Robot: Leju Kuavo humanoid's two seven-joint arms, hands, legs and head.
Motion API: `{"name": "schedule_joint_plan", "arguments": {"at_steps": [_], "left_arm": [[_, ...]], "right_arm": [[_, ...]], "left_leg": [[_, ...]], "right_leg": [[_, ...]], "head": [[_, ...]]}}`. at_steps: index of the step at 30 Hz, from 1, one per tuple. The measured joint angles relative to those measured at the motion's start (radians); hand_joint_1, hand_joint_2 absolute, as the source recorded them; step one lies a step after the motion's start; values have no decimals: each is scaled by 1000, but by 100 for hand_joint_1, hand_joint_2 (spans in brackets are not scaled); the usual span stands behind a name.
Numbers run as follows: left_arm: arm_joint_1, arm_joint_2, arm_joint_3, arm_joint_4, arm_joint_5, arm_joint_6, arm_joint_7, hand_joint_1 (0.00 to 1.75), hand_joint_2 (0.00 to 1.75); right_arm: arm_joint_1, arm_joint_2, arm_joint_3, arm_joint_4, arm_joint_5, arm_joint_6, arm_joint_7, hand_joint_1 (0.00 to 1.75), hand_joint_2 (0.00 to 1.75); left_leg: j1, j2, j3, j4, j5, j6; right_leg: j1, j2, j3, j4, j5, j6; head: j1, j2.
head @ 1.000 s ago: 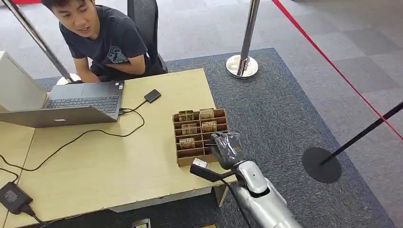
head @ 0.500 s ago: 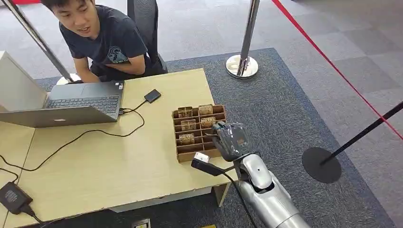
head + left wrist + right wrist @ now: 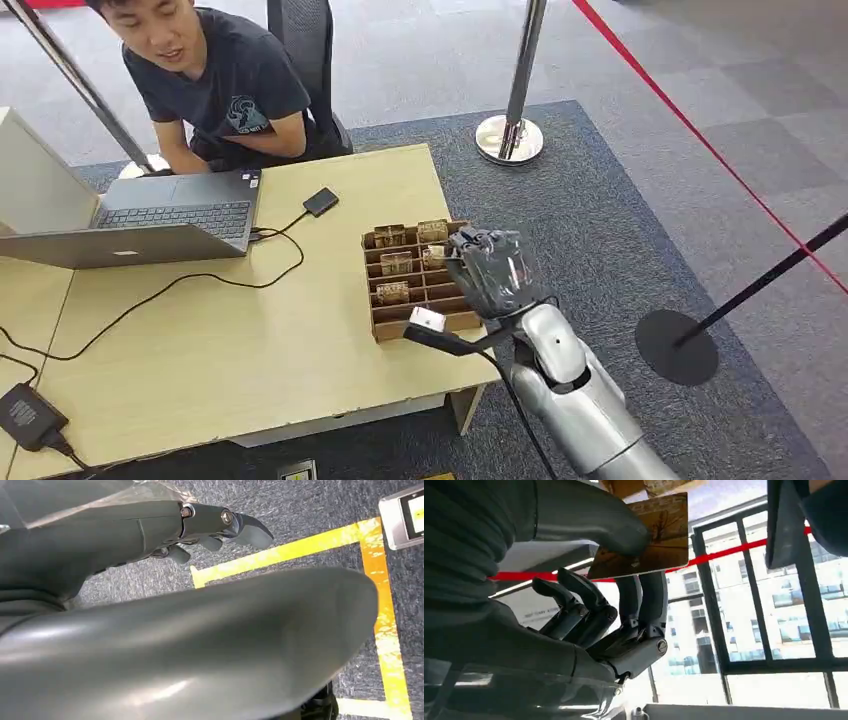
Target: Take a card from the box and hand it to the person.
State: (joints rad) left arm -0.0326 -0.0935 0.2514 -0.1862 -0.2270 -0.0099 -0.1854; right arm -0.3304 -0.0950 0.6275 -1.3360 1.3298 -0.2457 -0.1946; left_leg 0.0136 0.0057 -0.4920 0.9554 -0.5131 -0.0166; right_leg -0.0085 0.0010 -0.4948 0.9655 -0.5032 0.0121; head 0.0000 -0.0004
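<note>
One card (image 3: 651,537) pinched by right hand (image 3: 492,272) (thumb over fingers (image 3: 644,597)) — above box (image 3: 400,322)

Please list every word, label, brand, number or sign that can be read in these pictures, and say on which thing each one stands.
No text can be read with certainty.
Cards in the box: printed, too small.
Card in the right hand: brown print, blurred.
Person's shirt: round emblem, wording unreadable.
Laptop: keys too small.
White panel behind the fingers: faint lines, blurred.
Device on the floor: screen unreadable.
</note>
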Motion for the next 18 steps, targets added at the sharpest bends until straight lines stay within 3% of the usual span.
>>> {"name": "schedule_joint_plan", "arguments": {"at_steps": [9, 18], "left_arm": [[-1, -6, 14, 0, 0, 0, -1, 0, 0], [-2, -8, 14, 0, -21, -1, -3, 0, 0]], "right_arm": [[-64, 30, 28, -20, -42, -10, -3, 175, 175], [-172, 115, 33, 81, -77, -14, -6, 175, 175]], "left_leg": [[0, 0, 0, 0, 0, 0], [0, 0, 0, 0, 0, 0]], "right_leg": [[0, 0, 0, 0, 0, 0], [0, 0, -1, 1, 0, 0]], "head": [[0, 0], [0, 0]]}}
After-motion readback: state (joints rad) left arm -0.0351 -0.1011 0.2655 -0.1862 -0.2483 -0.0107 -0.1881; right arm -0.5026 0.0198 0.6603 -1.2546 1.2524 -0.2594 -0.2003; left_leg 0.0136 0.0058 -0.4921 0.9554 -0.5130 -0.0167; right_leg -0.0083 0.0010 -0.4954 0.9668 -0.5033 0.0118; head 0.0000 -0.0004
